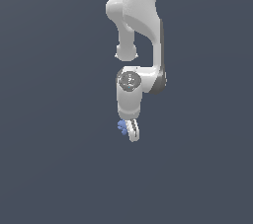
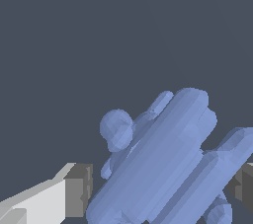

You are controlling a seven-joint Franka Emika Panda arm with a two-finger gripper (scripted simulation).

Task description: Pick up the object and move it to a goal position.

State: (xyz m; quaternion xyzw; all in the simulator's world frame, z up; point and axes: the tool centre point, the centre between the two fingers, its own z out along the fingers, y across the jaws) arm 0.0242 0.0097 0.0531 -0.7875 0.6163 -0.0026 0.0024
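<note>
The arm's gripper (image 1: 132, 134) stands open with the blue lump (image 1: 122, 127) between its pads (image 2: 79, 190), the lump jutting toward the exterior view's left.

A flat, plain dark slate-grey ground (image 1: 54, 168) fills both views, without visible edges.

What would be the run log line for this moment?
tool: around blue object, grip unconfirmed | goal: not visible

Bumpy periwinkle-blue object (image 1: 122, 127) (image 2: 168, 168), tilted, between the pincer (image 1: 132, 133) fingertips
</note>
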